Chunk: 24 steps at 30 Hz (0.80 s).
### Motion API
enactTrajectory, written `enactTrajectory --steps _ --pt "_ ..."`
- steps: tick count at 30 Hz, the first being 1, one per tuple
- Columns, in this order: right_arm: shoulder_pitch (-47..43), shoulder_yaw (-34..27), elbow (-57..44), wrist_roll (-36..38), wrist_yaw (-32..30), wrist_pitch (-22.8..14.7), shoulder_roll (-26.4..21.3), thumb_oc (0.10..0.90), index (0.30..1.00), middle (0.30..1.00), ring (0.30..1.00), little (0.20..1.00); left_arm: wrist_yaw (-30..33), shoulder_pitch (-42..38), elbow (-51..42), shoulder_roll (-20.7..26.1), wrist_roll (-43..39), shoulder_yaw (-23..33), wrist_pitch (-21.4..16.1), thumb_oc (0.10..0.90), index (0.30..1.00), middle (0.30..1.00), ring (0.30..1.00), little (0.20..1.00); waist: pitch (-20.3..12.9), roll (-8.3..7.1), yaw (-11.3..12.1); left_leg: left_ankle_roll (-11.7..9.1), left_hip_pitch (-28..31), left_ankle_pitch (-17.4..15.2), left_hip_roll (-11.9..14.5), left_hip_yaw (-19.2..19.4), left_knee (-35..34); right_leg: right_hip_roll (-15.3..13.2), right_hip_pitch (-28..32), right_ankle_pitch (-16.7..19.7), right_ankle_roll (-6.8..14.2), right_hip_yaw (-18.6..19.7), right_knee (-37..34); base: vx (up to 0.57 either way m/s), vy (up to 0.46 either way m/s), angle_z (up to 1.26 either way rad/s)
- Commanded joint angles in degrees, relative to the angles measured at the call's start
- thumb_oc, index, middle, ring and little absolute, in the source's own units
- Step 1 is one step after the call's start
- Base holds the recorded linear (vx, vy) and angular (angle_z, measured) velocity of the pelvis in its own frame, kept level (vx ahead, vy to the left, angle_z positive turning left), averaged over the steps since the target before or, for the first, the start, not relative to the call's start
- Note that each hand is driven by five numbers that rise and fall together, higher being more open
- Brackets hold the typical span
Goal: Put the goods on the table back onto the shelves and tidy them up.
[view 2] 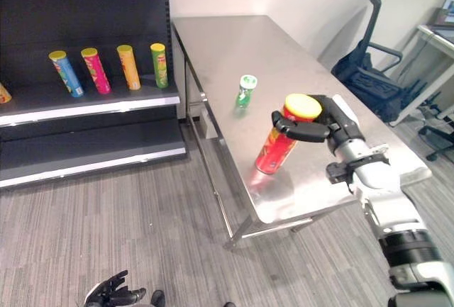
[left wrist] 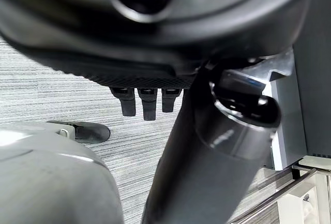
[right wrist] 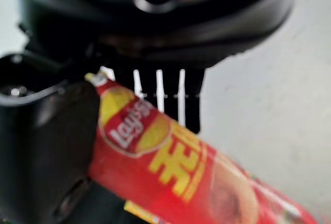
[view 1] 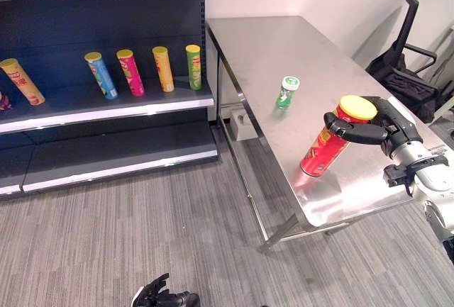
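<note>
Red tube (view 1: pixel 325 147) with yellow lid (view 1: pixel 357 107), tilted over the table (view 1: pixel 269 52), bottom end at about 7 o'clock from the lid and low over the steel, contact impossible to tell. Held near the top by the right hand (view 1: pixel 376 126), thumb and fingers curled round it just under the lid. Likely light, stiff cardboard, smooth and a bit slippery, easily dented and with fragile contents; best gripped gently round the upper body, not by the lid, which could pop off. Small green bottle (view 1: pixel 287 92) upright on the table at 11 o'clock from the tube, well apart. On the shelf (view 1: pixel 106 105), well off at 9 o'clock, a row of tubes (view 1: pixel 142 71) standing upright. Left hand (view 1: pixel 157 296) low over the floor, fingers loosely spread, holding nothing.
</note>
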Motion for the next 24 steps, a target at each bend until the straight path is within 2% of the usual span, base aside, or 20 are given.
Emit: enactTrajectory --steps 1,6,10,12,15,17,19,21,22,24 --pt "-9.96 -3.60 -1.47 0.51 -4.68 -5.43 -2.82 0.400 0.300 0.300 0.300 0.300 0.38 -2.12 -3.01 2.93 0.42 -2.42 -3.27 0.800 0.900 0.900 0.900 0.900 -3.41 -0.77 1.24 -3.18 1.96 -2.48 3.15 5.93 0.29 -1.86 2.66 -3.49 3.85 -0.59 0.37 0.01 -0.039 0.00" --pt "-6.59 -10.86 -7.89 -5.67 -9.37 -7.19 -2.68 0.400 0.300 0.300 0.300 0.300 0.84 -1.36 -3.62 3.17 0.77 0.02 -3.28 0.800 0.900 0.900 0.900 0.900 -3.41 -0.32 1.23 -3.43 2.26 -2.46 3.70 5.31 0.29 -1.07 2.93 -4.38 3.47 -0.39 0.37 0.02 -0.061 0.02" --pt "-5.60 -13.56 -12.45 -8.84 -11.53 -7.91 -1.95 0.400 0.300 0.300 0.300 0.300 1.17 -0.95 -4.26 3.42 0.73 1.06 -3.15 0.800 0.900 0.900 0.900 0.900 -2.81 -0.12 1.55 -3.65 2.00 -2.22 4.57 4.52 0.93 -0.33 2.62 -5.12 3.02 0.10 0.37 -0.01 -0.063 0.06" --pt "-6.11 -15.30 -14.89 -10.41 -13.41 -8.63 -1.87 0.400 0.300 0.300 0.300 0.300 1.52 -1.85 -5.88 4.47 0.25 0.82 -3.07 0.800 0.900 0.900 0.900 0.900 -0.05 -0.62 2.27 -4.06 -3.72 -3.27 5.06 2.72 8.70 -0.31 1.99 -5.51 2.12 0.06 0.40 -0.19 -0.114 0.07" --pt "-5.49 -18.38 -18.49 -11.91 -15.17 -9.06 -1.17 0.400 0.300 0.300 0.300 0.300 1.70 -2.87 -7.54 5.01 -0.26 0.31 -3.07 0.800 0.900 0.900 0.900 0.900 2.46 -0.50 2.83 -6.67 -11.44 -2.87 5.32 -0.18 17.54 -0.38 1.90 -6.26 1.17 -1.97 0.47 -0.12 0.000 0.65" --pt "-3.94 -20.15 -20.44 -12.55 -15.57 -9.14 0.11 0.400 0.300 0.300 0.300 0.300 1.38 -2.63 -8.26 4.86 0.28 -0.26 -2.84 0.800 0.900 0.900 0.900 0.900 1.95 -0.21 2.36 -6.97 -10.82 -0.81 9.96 -0.10 12.76 -0.49 2.22 -6.35 2.55 -3.56 0.37 0.10 0.236 0.53" --pt "-4.10 -20.36 -20.88 -12.35 -16.48 -9.76 0.30 0.400 0.300 0.300 0.300 0.300 1.80 -3.25 -7.76 5.02 0.60 -0.44 -3.11 0.800 0.900 0.900 0.900 0.900 1.83 -0.03 1.57 -7.79 -10.73 3.55 14.25 0.73 7.25 -1.99 1.56 -6.16 3.72 -3.74 0.37 0.06 0.339 0.40" --pt "-2.80 -21.04 -21.19 -13.34 -17.30 -9.66 -0.20 0.400 0.300 0.300 0.300 0.300 2.59 -4.23 -7.33 5.14 1.61 -0.50 -3.32 0.800 0.900 0.900 0.900 0.900 1.38 0.52 0.63 -8.69 -11.81 7.39 18.67 4.96 2.75 -4.36 1.45 -6.36 5.36 -4.47 0.37 0.08 0.447 0.25" --pt "-1.83 -21.33 -22.01 -13.95 -16.68 -8.84 -0.40 0.400 0.300 0.300 0.300 0.300 2.58 -4.33 -7.28 4.94 1.56 -0.41 -3.16 0.800 0.900 0.900 0.900 0.900 0.80 1.08 0.42 -9.06 -11.03 8.09 19.06 6.49 1.63 -5.03 1.70 -5.98 5.89 -4.57 0.37 0.15 0.475 0.22" --pt "1.30 -23.62 -23.10 -15.99 -16.54 -7.91 0.17 0.400 0.300 0.300 0.300 0.300 2.22 -4.84 -5.72 4.54 3.34 -0.91 -2.80 0.800 0.900 0.900 0.900 0.900 -1.12 2.11 0.14 -10.13 -10.07 6.44 17.88 8.24 1.18 -8.31 3.19 -4.45 7.56 -6.25 0.38 0.21 0.507 0.09"
